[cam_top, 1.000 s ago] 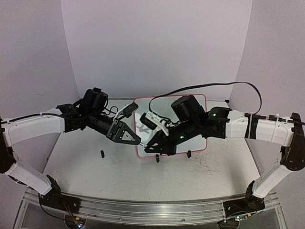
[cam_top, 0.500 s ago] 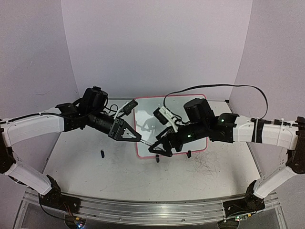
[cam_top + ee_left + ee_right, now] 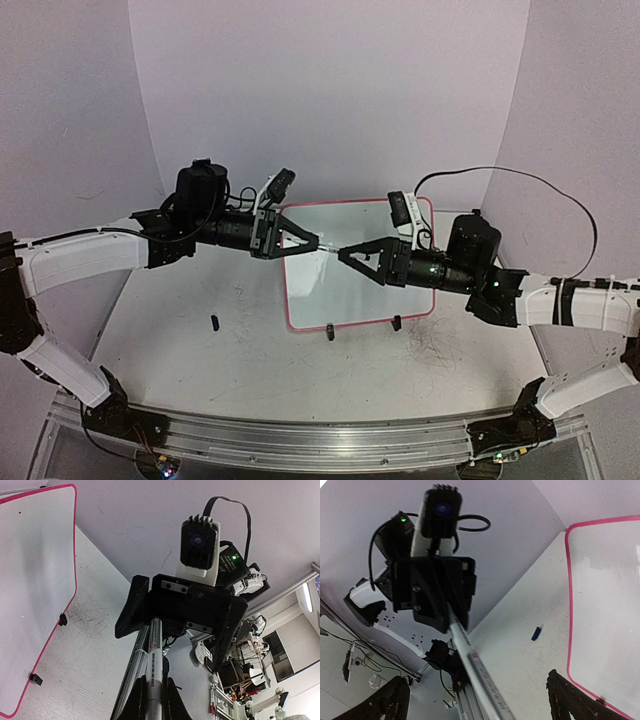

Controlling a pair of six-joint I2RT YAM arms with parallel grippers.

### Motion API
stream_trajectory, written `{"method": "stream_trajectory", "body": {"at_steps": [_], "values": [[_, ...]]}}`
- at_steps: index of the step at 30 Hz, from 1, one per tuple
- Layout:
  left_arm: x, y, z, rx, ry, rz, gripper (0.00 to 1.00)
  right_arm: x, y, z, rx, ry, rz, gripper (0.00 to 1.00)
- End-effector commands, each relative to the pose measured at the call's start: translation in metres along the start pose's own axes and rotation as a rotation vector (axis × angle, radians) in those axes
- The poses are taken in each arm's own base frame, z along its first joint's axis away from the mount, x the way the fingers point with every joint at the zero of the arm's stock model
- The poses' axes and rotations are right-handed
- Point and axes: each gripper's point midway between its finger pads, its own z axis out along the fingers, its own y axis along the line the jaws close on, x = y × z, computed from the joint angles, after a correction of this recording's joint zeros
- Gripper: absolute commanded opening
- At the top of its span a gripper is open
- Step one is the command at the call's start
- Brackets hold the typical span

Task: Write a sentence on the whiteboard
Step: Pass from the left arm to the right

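**Item: marker, mid-air, between two arms.**

- Marker (image 3: 152, 670): white barrel with printed lettering. Its long axis runs nearly level, left to right, from one arm towards the other, above the upper left part of the board.
- Left fingers (image 3: 174, 707): clenched on the near end of the barrel.
- Right fingers (image 3: 390, 702): released and spread wide, one either side of the barrel's free end. Contact with it is not evident.
- Whiteboard (image 3: 300, 325): pink-red rim, on the bench (image 3: 180, 350) at centre, below and slightly beyond both sets of fingers. Two black clip feet (image 3: 396, 322) sit at its near edge. Whether it lies flat or slightly propped cannot be told.
- Sentence: no blue writing can be made out on the board, so the task appears to be at an early stage.
- Small dark cap-like piece (image 3: 214, 322): on the bench left of the board, well apart from both arms.

**Assessment:** this is probably a handover or re-grip. The coming move depends on the right fingers closing square across the barrel's axis. The barrel must then turn down to the board, which lies directly beneath and slightly nearer the right arm.
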Motion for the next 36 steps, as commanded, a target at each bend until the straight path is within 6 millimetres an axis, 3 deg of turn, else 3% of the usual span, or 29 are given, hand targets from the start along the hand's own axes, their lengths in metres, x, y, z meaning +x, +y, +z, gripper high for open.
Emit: {"method": "stream_trajectory", "body": {"at_steps": [1,6,10,14,20,23,28,29,32,36], "values": [[-0.019,-0.021,0.000,0.052,-0.060,0.035,0.00,-0.033,0.033,0.003,-0.154,-0.095,0.045,0.92],[-0.021,-0.024,0.001,0.049,-0.074,0.034,0.00,-0.041,0.044,0.013,-0.224,-0.096,0.044,0.68],[-0.020,-0.023,0.004,0.050,-0.070,0.028,0.00,-0.043,0.045,0.021,-0.248,-0.087,0.038,0.60],[-0.020,-0.024,0.003,0.048,-0.075,0.031,0.00,-0.044,0.044,0.025,-0.263,-0.092,0.049,0.40],[-0.021,-0.025,0.002,0.050,-0.079,0.034,0.00,-0.040,0.046,0.025,-0.304,-0.087,0.060,0.34],[-0.020,-0.024,0.003,0.053,-0.073,0.031,0.00,-0.037,0.045,0.027,-0.315,-0.076,0.064,0.22],[-0.018,-0.023,0.002,0.050,-0.074,0.031,0.00,-0.035,0.046,0.028,-0.329,-0.065,0.061,0.15],[-0.017,-0.023,0.002,0.048,-0.075,0.030,0.00,-0.034,0.047,0.028,-0.329,-0.063,0.061,0.15],[-0.016,-0.022,0.002,0.045,-0.074,0.028,0.00,-0.031,0.047,0.028,-0.341,-0.045,0.054,0.26],[-0.014,-0.021,0.002,0.048,-0.068,0.025,0.00,-0.031,0.046,0.027,-0.335,-0.053,0.055,0.17]]}}
